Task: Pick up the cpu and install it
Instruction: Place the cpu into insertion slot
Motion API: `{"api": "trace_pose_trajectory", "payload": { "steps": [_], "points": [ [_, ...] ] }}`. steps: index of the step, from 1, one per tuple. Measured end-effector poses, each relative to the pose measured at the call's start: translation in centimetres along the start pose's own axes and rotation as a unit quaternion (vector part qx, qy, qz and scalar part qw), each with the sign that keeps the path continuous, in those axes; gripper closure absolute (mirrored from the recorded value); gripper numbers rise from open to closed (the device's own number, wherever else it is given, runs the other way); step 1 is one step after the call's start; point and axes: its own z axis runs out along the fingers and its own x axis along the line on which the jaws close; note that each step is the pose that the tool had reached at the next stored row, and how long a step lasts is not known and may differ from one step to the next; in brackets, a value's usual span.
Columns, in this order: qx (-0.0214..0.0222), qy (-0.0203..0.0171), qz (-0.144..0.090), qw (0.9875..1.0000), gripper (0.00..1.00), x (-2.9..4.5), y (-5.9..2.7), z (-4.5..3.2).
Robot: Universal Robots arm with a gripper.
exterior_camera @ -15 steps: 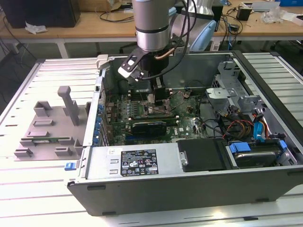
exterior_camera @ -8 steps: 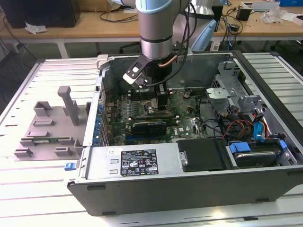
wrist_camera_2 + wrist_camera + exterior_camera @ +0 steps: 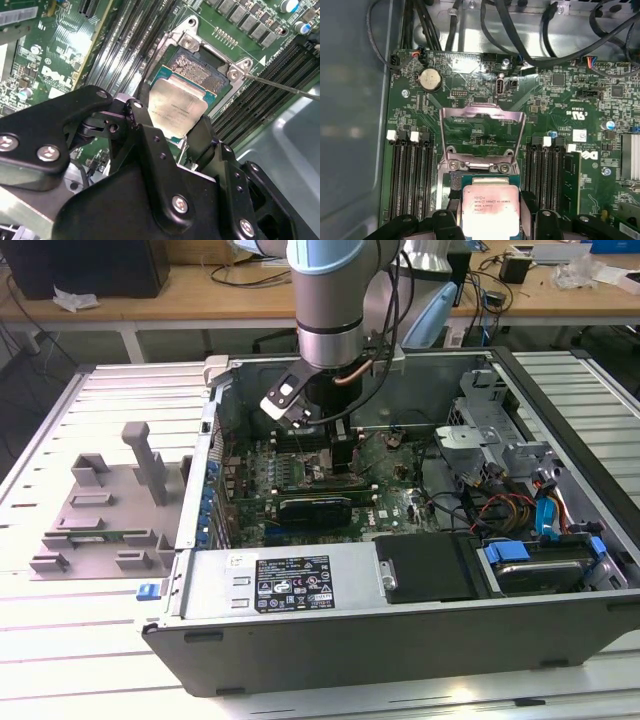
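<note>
The end effector [image 3: 172,127] pinches the cpu [image 3: 176,106] by two opposite edges; the chip sits directly over the open socket [image 3: 200,67], covering its nearer part; the load plate [image 3: 482,125] stands raised beyond.

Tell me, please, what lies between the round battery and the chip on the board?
In the first wrist view, the open metal socket frame lies between the round battery and the chip.
</note>
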Motion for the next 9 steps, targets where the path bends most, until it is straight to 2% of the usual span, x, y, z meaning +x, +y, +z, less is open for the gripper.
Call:
{"api": "trace_pose_trajectory", "payload": {
  "steps": [9],
  "points": [
    [0.0,0.0007,0.0,1.0,0.45,0.38,-0.34,0.3]
  ]
}}
